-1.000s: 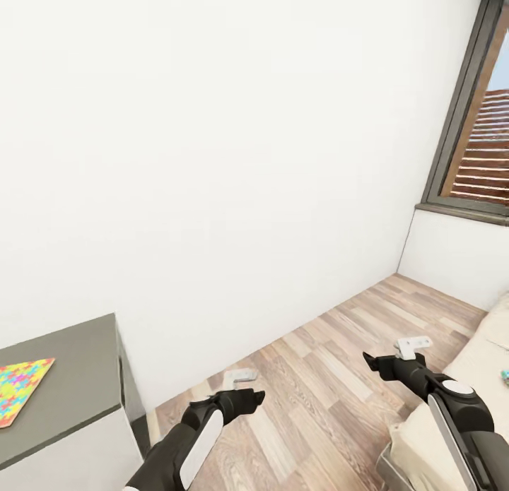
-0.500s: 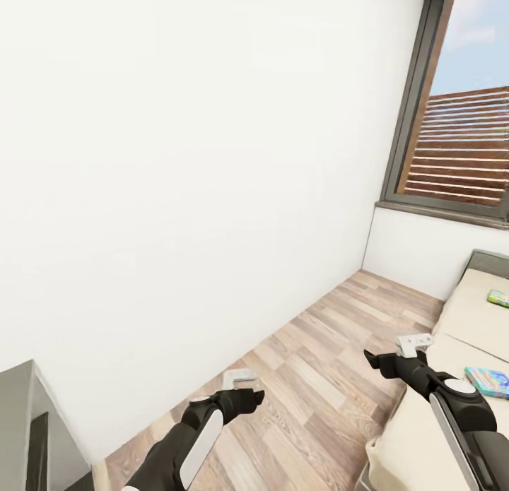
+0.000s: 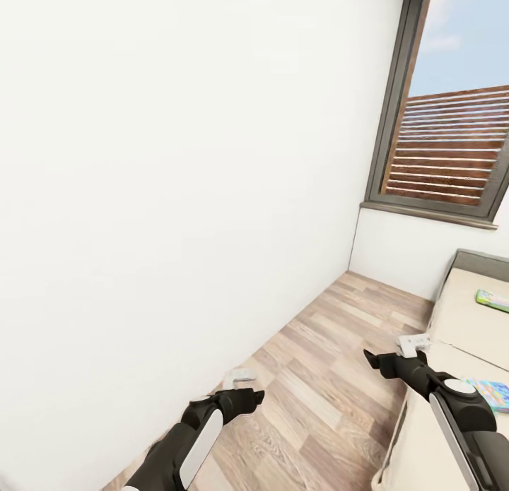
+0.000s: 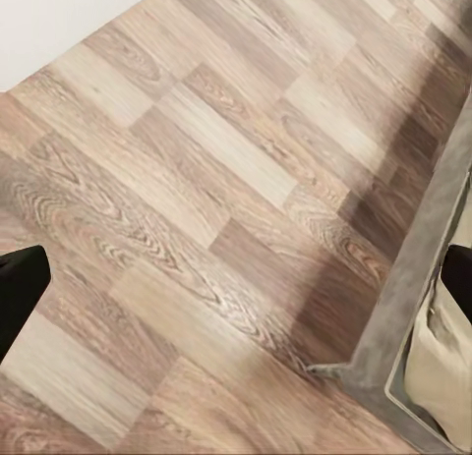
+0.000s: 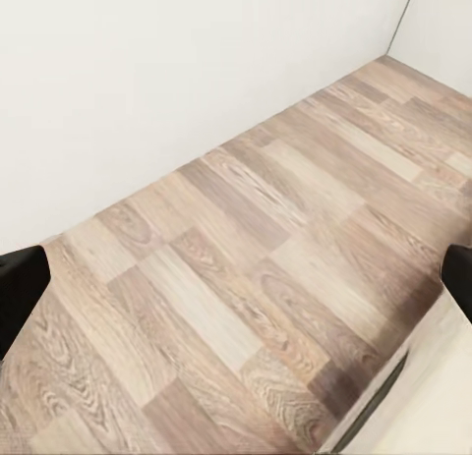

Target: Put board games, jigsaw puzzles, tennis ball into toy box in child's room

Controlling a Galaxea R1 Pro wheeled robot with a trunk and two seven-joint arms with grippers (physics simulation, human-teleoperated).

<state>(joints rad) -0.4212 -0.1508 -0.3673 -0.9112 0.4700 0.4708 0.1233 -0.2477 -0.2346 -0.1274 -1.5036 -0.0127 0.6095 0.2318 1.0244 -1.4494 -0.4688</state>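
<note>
A white wall (image 3: 177, 194) fills the left of the head view, wood floor (image 3: 318, 378) below it. Both arms reach forward low in the frame, left gripper (image 3: 240, 374) and right gripper (image 3: 413, 344) with fingers spread apart, holding nothing. At the right edge, two board games (image 3: 493, 300) (image 3: 495, 393) lie on the bed (image 3: 466, 321) beneath a window (image 3: 452, 145).

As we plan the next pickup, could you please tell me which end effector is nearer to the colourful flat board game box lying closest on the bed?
Right. The right end effector hovers beside the colourful flat board game box; the left end effector sits across the floor.
</note>
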